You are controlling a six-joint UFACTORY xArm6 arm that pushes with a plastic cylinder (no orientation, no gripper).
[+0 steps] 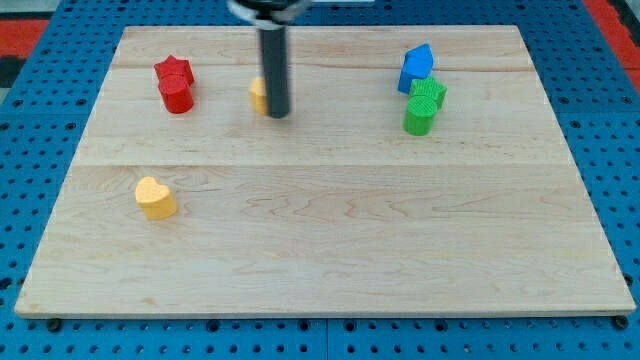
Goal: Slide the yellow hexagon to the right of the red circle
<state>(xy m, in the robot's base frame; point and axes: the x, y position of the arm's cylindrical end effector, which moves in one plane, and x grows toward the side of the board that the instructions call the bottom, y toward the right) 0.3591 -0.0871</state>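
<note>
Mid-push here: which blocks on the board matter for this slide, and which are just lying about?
In the job: my tip, right of the partly hidden yellow block; red block.
Lying about: yellow heart, blue block, two green blocks.

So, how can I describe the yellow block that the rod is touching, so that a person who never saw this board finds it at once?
Start at the wooden board and follow its top part to the dark rod. My tip rests against the yellow hexagon, which peeks out at the rod's left, with the red blocks further left. Unlike the yellow heart lower left, it is half hidden.
</note>
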